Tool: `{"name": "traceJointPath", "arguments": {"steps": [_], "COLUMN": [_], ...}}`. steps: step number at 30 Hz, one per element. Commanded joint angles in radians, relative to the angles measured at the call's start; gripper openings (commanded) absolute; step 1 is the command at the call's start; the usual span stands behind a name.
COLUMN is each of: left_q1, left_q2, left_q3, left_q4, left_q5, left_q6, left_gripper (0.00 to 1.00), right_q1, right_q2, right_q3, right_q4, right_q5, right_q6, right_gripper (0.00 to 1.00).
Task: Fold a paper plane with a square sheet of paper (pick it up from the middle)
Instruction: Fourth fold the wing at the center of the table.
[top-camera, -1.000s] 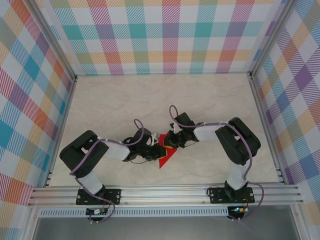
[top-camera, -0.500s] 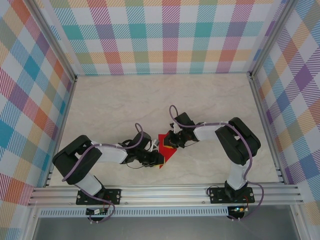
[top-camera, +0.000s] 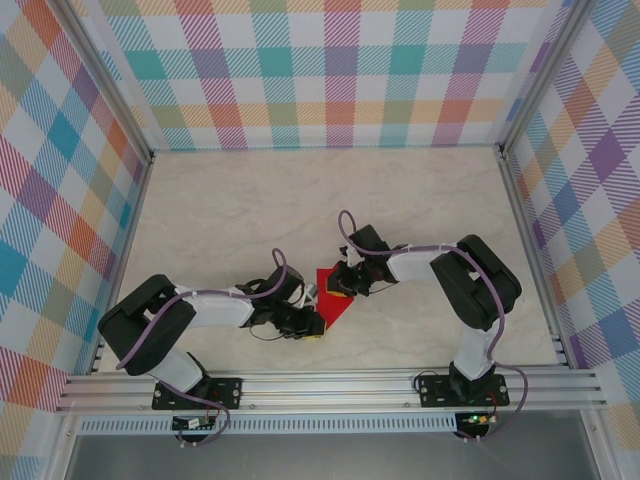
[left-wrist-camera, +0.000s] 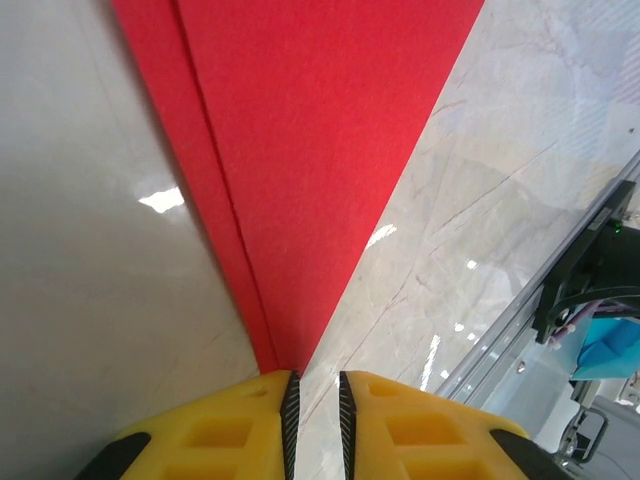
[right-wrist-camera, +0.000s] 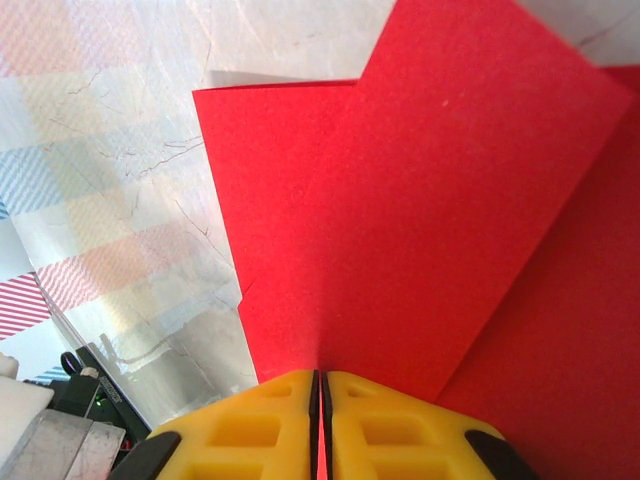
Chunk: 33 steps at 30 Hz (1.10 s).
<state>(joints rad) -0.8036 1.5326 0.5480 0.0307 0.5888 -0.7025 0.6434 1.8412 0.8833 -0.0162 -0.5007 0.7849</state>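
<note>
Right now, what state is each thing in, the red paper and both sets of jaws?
red paper: partly folded, layers overlapping, one end narrowed to a point.
left jaws: slightly apart, at the paper's pointed tip.
right jaws: shut on a folded flap of the paper.
</note>
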Motion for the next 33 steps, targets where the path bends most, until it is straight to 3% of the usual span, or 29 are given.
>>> {"name": "traceJointPath", "arguments": {"steps": [1, 7, 12, 24, 33], "left_q1": [-0.021, 0.007, 0.085, 0.102, 0.102], "left_q2": [-0.065, -0.289, -0.344, -0.156, -0.054], "left_q3": [0.024, 0.068, 0.098, 0.224, 0.256], "left_q4": [-0.147, -0.286, -0.344, -0.284, -0.226], "left_q5": [-0.037, -0.249, -0.338, -0.344, -0.324], "left_q6": [0.039, 0.046, 0.025, 0.032, 0.035], "left_gripper": [0.21, 0.2, 0.23, 0.27, 0.33], "right_q1": [0.007, 0.007, -0.003, -0.021, -0.021], "right_q2": [0.016, -0.093, -0.22, -0.462, -0.457], "right_q3": [-0.003, 0.043, 0.058, -0.154, -0.215], "right_q4": [-0.053, -0.127, -0.269, -0.304, -0.246], "right_q5": [0.068, 0.084, 0.208, 0.366, 0.314], "right_q6": [-0.008, -0.027, -0.047, 0.042, 0.092], "right_gripper": [0.13, 0.18, 0.26, 0.39, 0.4]}}
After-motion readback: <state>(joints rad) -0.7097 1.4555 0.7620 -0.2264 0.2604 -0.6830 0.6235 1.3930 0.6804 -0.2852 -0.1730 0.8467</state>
